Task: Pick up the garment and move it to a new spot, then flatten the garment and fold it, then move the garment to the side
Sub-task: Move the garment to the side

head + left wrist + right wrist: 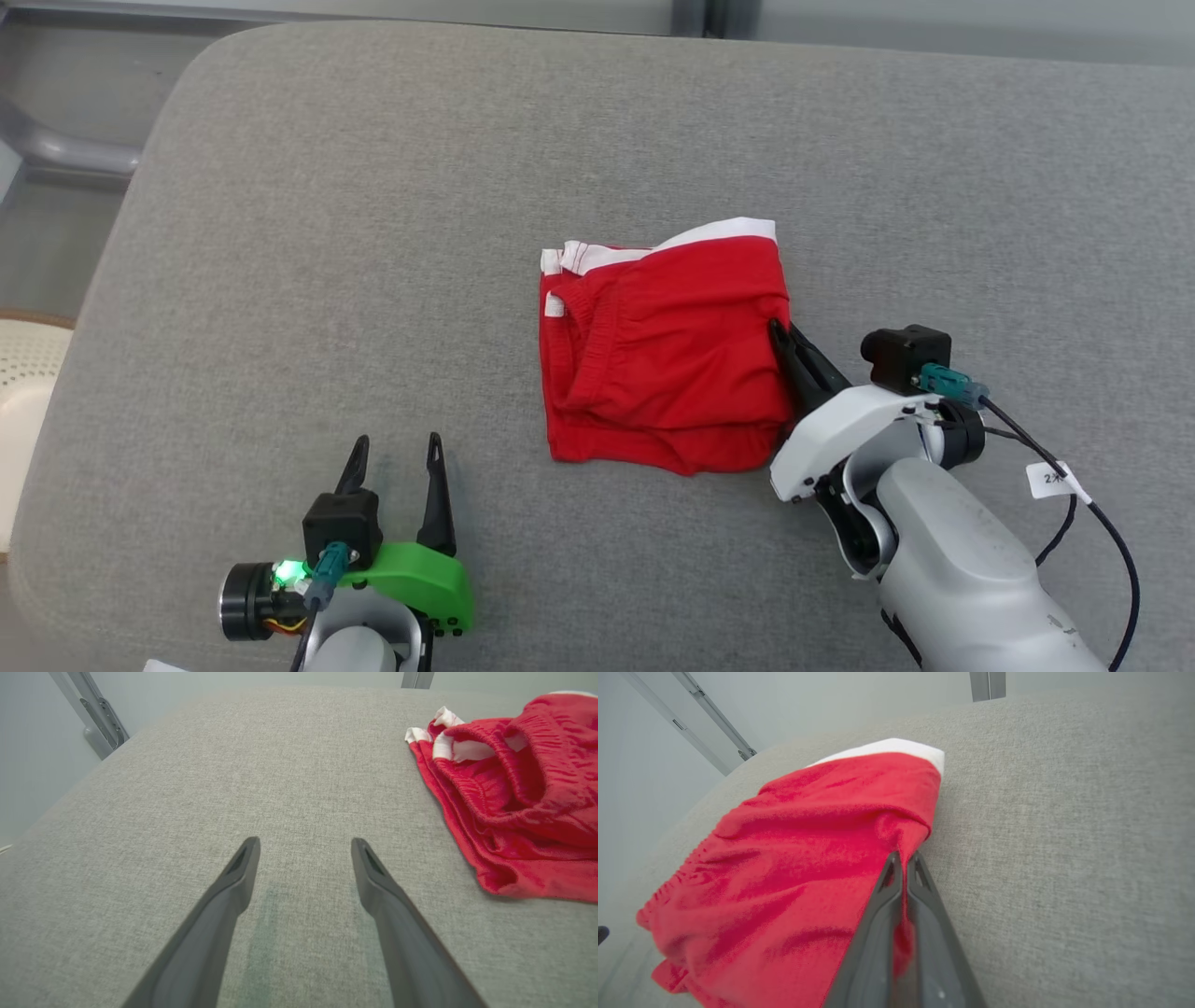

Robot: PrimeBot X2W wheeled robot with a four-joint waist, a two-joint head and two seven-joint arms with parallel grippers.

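Near the near edge of the grey fabric-covered table (373,233), the left gripper (397,448) is held empty, fingers apart. At mid-table, folded red cloth shorts with white trim (663,355) are pinched at their right edge by the right gripper (777,327). Light, soft and limp, the layers are judged best gripped together there.

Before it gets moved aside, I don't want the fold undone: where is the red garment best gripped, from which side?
Probably the garment by its right edge, midway, coming in low from the robot's right: that edge looks smooth and closed, and the right gripper is shut on it. The left edge shows loose waistband and white hems.
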